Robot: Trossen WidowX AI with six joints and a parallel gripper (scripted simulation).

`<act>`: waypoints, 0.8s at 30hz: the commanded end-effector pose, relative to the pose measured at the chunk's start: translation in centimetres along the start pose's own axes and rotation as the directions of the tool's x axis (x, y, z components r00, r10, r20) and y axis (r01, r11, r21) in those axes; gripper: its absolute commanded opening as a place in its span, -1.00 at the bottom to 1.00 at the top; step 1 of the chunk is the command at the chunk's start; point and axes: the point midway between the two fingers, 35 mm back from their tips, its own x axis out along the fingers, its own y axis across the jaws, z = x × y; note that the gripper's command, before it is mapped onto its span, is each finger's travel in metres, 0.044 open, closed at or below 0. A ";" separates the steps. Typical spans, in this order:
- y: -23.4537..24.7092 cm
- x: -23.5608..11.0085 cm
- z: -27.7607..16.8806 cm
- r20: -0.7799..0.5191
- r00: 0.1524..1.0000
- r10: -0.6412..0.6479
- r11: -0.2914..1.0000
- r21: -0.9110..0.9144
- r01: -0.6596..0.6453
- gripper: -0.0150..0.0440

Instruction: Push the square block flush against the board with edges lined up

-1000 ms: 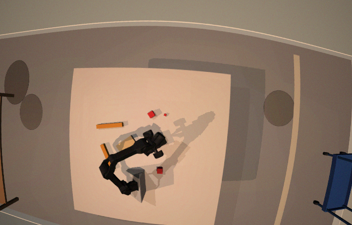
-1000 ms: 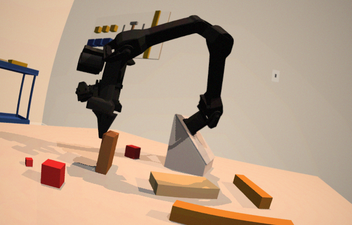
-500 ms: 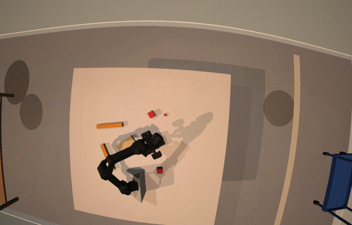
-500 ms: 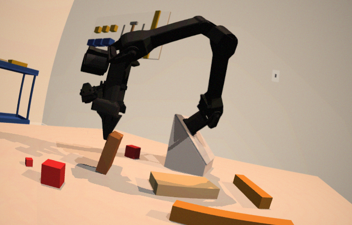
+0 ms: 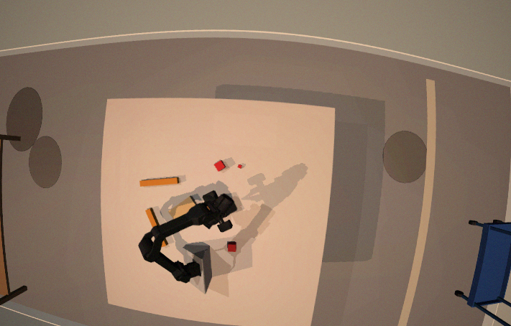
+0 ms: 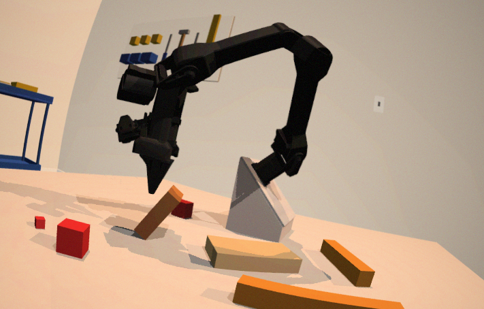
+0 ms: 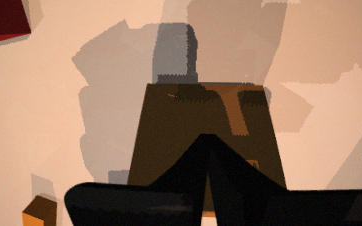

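A pale square table (image 5: 289,121) fills the middle of the top view. A black arm (image 6: 305,76) arches over it from a grey wedge-shaped base (image 6: 255,207). In the exterior view, a long orange bar (image 6: 293,297) lies at 5 o'clock from the scene's middle. A tan slab (image 6: 251,255) lies just above that bar, and a short orange bar (image 6: 347,263) lies at 4 o'clock. The likely square block, a brown block (image 6: 158,213), leans steeply, lower end on the table and upper end tipped toward 1 o'clock. The gripper (image 6: 154,188) hangs point-down just beside that raised end; contact is unclear. Its fingers are pressed together with nothing between them, and the wrist view shows them as one dark wedge over the block (image 7: 206,135). A red cube (image 6: 72,237) sits at 8 o'clock from the block. A darker red cube (image 6: 182,209) sits at about 2 o'clock, close behind it, and is probably not part of the task. A tiny red cube (image 6: 39,222) lies at 9 o'clock. The block should settle flat first. Then the closed tip should push low and mid-face, slowly, so the piece slides straight without turning or lifting, one edge even.
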 end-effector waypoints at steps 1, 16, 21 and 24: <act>0.1 -0.1 -0.4 0.001 1.000 0.005 1.000 0.003 -0.005 -0.49; 0.1 -0.1 1.4 0.002 1.000 0.005 1.000 0.003 -0.005 -0.49; 0.1 -0.1 2.2 0.002 1.000 0.005 1.000 0.002 -0.005 -0.49; 0.1 -0.1 2.7 0.002 1.000 0.005 1.000 0.002 -0.005 -0.49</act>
